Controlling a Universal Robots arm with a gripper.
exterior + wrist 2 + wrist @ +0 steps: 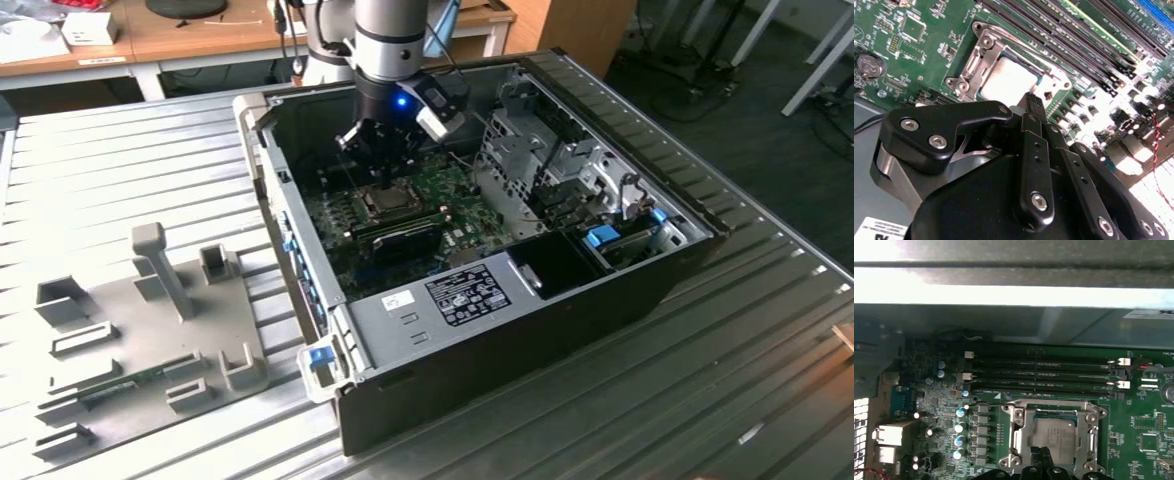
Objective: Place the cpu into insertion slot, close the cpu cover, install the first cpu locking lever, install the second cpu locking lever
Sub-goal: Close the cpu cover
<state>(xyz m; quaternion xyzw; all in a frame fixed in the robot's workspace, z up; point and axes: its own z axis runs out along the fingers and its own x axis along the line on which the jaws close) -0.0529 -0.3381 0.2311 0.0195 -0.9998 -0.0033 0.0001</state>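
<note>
The dull grey square cpu (pixel 1054 437) lies flat in the silver-rimmed insertion slot (pixel 1015 440), gripper (pixel 1043 454) clenched empty over its edge.

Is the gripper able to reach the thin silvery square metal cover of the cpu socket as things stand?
Probably yes. The black gripper hangs just above the thin silvery square cpu cover inside the open computer case. Nothing stands between them; the long black memory slots lie beside it.
</note>
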